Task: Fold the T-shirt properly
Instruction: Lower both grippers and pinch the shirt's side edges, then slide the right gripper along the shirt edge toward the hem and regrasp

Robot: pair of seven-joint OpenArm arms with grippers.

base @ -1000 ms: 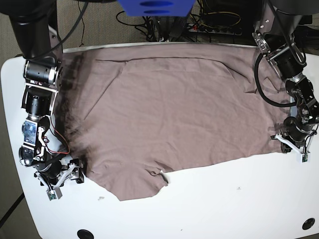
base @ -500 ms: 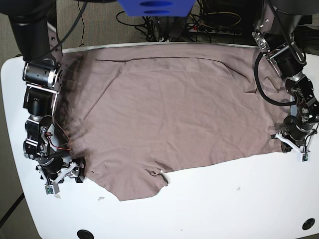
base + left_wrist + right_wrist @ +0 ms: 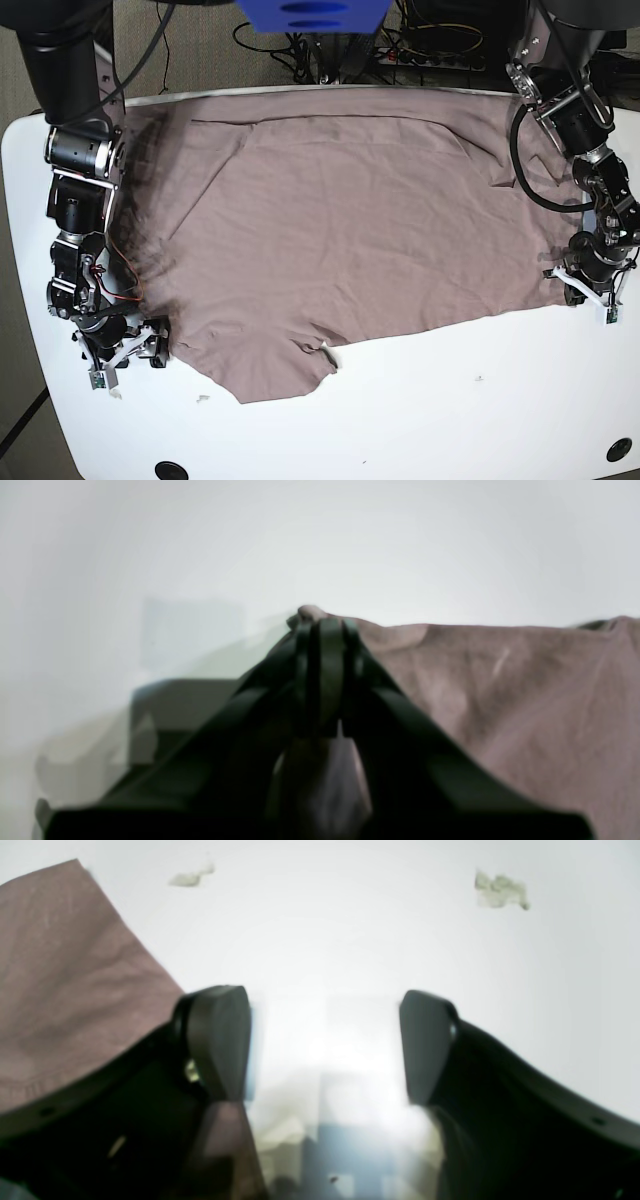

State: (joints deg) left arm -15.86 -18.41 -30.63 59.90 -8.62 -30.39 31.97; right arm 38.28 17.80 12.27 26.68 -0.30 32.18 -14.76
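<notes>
A white tabletop (image 3: 450, 400) carries the T-shirt (image 3: 340, 230), thin wrinkled mauve knit spread flat, cables behind. The left pincer (image 3: 583, 290) is clamped on its corner; the right pincer (image 3: 125, 358) gapes beside the hem.

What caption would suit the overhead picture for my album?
A mauve T-shirt lies spread on a white table between two robot arms, one gripper pinching its edge.

T-shirt (image 3: 340, 220) corner inside blurred pincer (image 3: 325, 630)
</notes>
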